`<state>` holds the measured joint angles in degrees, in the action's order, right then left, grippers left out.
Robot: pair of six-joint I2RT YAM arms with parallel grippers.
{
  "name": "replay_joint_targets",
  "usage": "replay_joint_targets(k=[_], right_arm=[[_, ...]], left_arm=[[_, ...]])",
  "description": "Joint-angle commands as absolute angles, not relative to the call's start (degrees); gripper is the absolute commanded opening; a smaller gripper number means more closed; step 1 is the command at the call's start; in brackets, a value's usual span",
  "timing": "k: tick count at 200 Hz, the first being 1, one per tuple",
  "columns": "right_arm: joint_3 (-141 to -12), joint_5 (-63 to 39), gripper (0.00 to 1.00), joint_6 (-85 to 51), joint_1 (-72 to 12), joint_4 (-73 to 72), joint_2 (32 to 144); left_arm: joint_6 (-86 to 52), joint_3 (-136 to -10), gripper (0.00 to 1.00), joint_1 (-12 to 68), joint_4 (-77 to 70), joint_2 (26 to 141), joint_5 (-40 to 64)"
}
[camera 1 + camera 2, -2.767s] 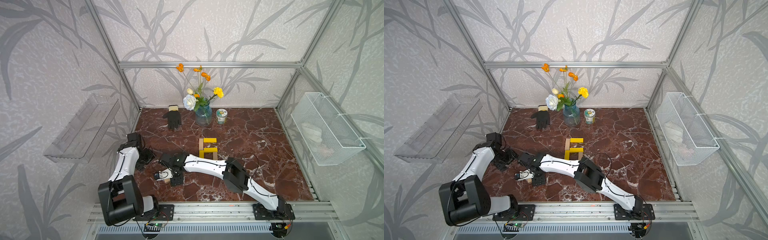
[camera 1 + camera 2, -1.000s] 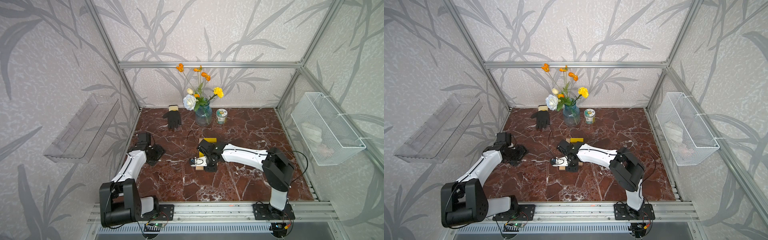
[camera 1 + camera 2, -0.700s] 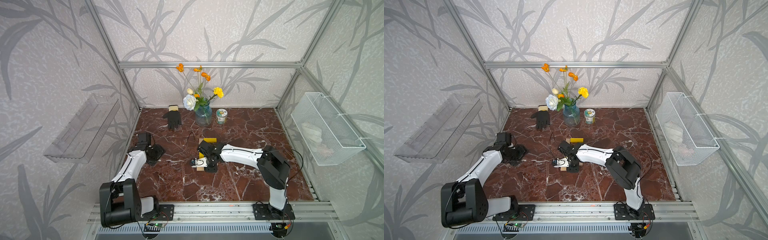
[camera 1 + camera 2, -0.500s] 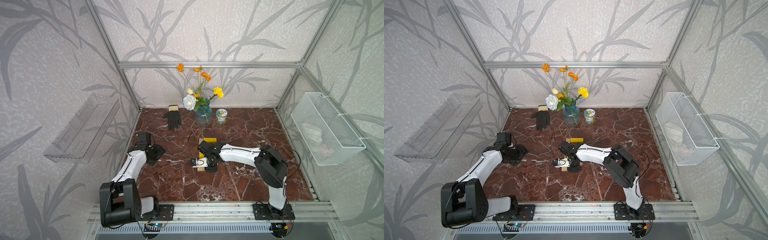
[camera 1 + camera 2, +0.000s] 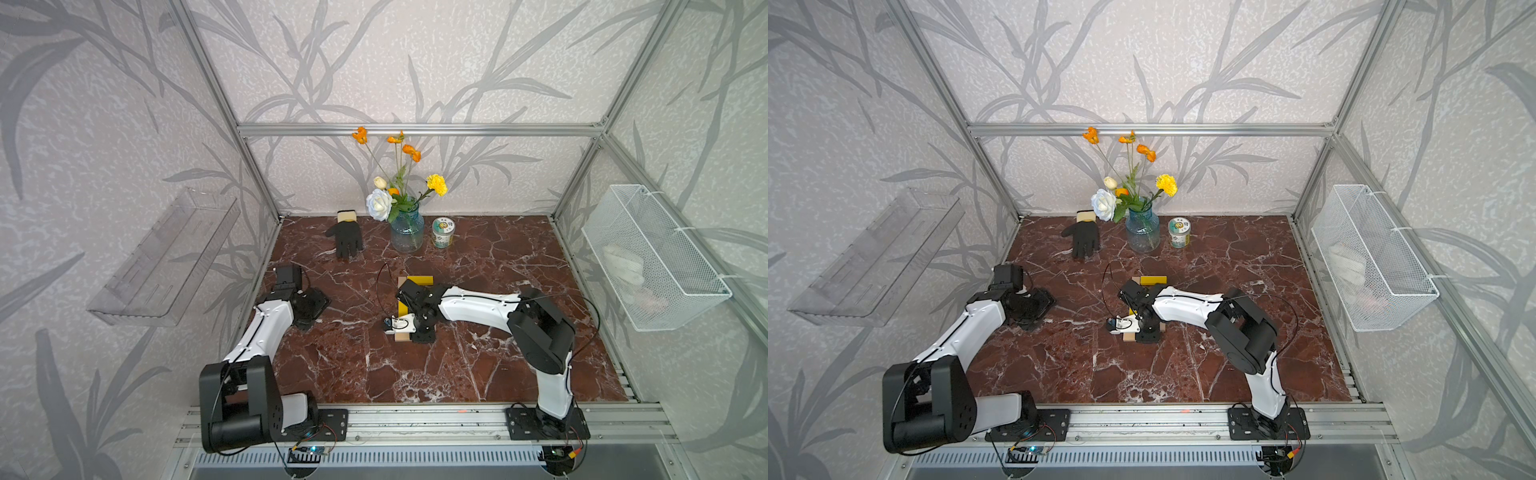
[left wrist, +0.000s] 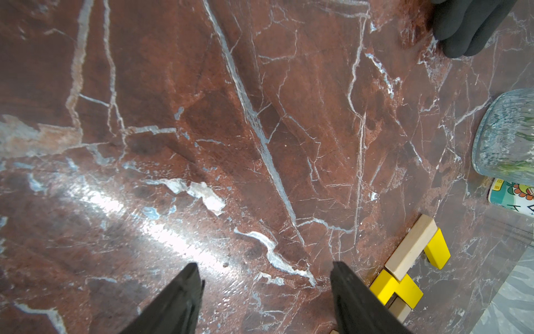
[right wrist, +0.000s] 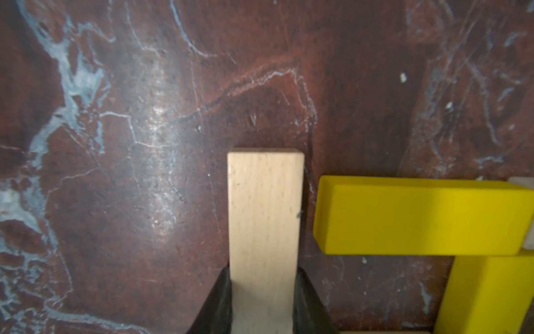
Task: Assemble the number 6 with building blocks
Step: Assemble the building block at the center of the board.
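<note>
My right gripper (image 7: 264,277) is shut on a pale tan building block (image 7: 265,214), which sticks out past its fingertips close above the marble. Right beside that block lies a yellow block (image 7: 419,214), and a second yellow block (image 7: 485,295) meets it at a right angle. In both top views the right gripper (image 5: 409,330) (image 5: 1136,328) covers the near end of the partly built number 6, whose far yellow bar (image 5: 419,280) shows behind the wrist. My left gripper (image 6: 264,269) stands open and empty over bare marble at the table's left (image 5: 313,301).
A glass vase of flowers (image 5: 407,235), a small tin (image 5: 443,232) and a black glove (image 5: 348,239) stand along the back. A wire basket (image 5: 648,257) hangs on the right wall and a clear shelf (image 5: 166,257) on the left wall.
The right gripper carried the tan block from the front left to the near end of the figure and has barely moved in the last second. The left arm moved slightly inward over the table.
</note>
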<state>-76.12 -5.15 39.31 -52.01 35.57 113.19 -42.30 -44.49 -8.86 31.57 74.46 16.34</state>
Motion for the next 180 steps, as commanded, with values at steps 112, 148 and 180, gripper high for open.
replay_joint_targets(k=[112,148,180], right_arm=[[-76.53,-4.42,0.06,40.43,-50.28,36.62,115.14],[-76.05,-4.22,0.06,40.61,-50.27,36.74,114.87],[-75.83,-4.00,0.06,40.71,-50.27,36.87,114.77]], left_arm=[[-42.63,-44.88,0.73,-8.44,31.01,75.93,15.59],[-42.36,-44.85,0.73,-8.38,31.02,75.89,15.66],[-42.19,-44.42,0.72,-8.35,31.03,75.76,15.64]])
